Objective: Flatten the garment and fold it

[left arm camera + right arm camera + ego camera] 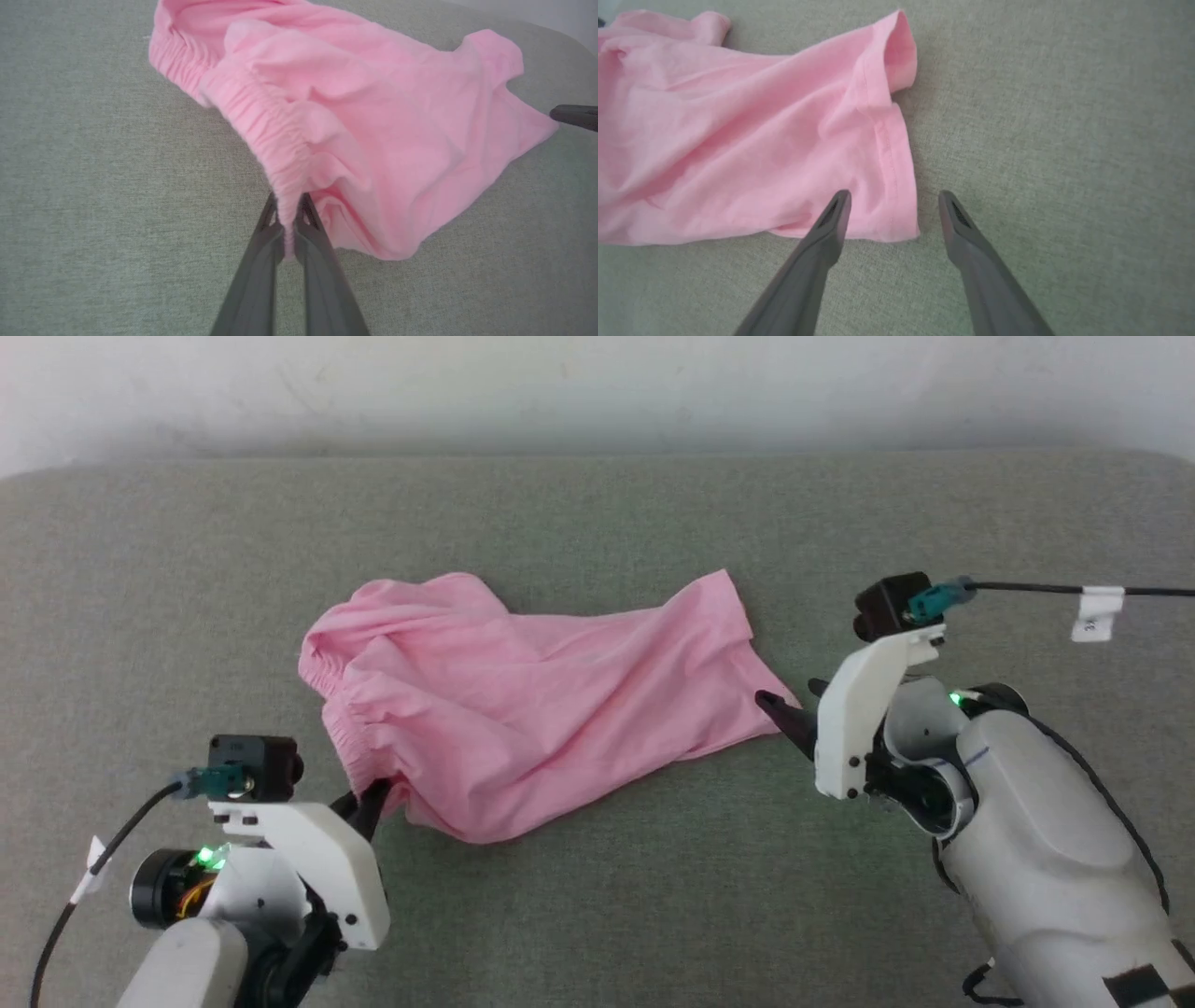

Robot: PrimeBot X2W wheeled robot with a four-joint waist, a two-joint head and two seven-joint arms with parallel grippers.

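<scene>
Grey-green woven cloth covers one wide surface (597,523), with a pale wall (597,392) behind it. From the head, one pink garment (523,709) lies crumpled on that surface, and two grippers sit at its opposite ends. The left gripper (369,798) is at the garment's gathered waistband corner. The right gripper (789,695) is at the hemmed leg corner, its dark tips just touching the edge (whether they press on it is hard to say).

From the left wrist, the left gripper (288,224) is pinched tight on the garment (373,116), with a ridge of elastic waistband squeezed between its two fingers. The rest of the fabric spreads away beyond the tips.

From the right wrist, the right gripper (894,205) stands spread wide, holding nothing. One finger (833,217) is over the garment (738,140) near its stitched hem, the other over bare surface just beside that hem.
</scene>
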